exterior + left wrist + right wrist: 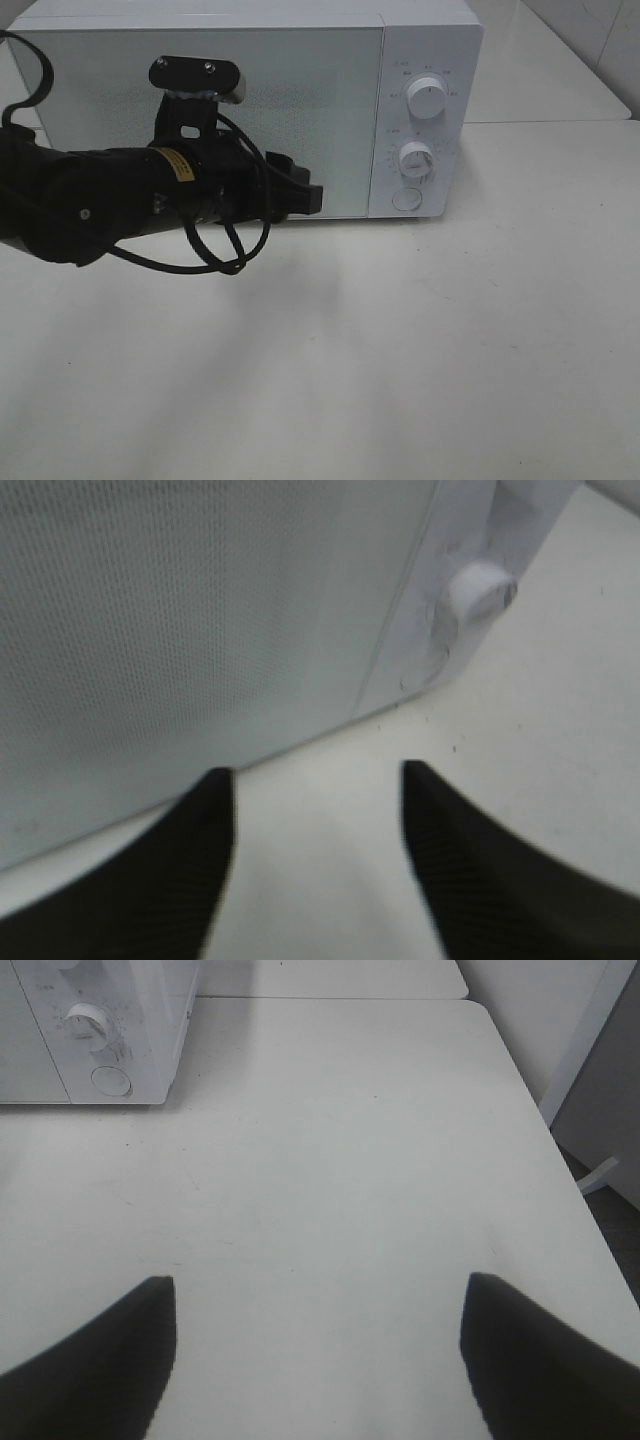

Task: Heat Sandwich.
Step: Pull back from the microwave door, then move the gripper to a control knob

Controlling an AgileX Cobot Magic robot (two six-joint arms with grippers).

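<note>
Your L gripper (pixel 315 772) sits w/ jaws apart, nothing btwn them but desk (pixel 520 740). Its tips are near the lower edge of the microwave door (pixel 150 610), w/ the lower knob (pixel 480 592) just beside. Your R gripper (pixel 320 1280) is spread wide, holds nothing, over the desk and well apart from the microwave (pixel 120 1020). The door is shut and its pale mesh front hides the inside. You can't tell where the sandwich is or how it looks, as no view shows it. The L wrist view is blurry. The L arm (pixel 100 195) covers part of the door in the high view.
</note>
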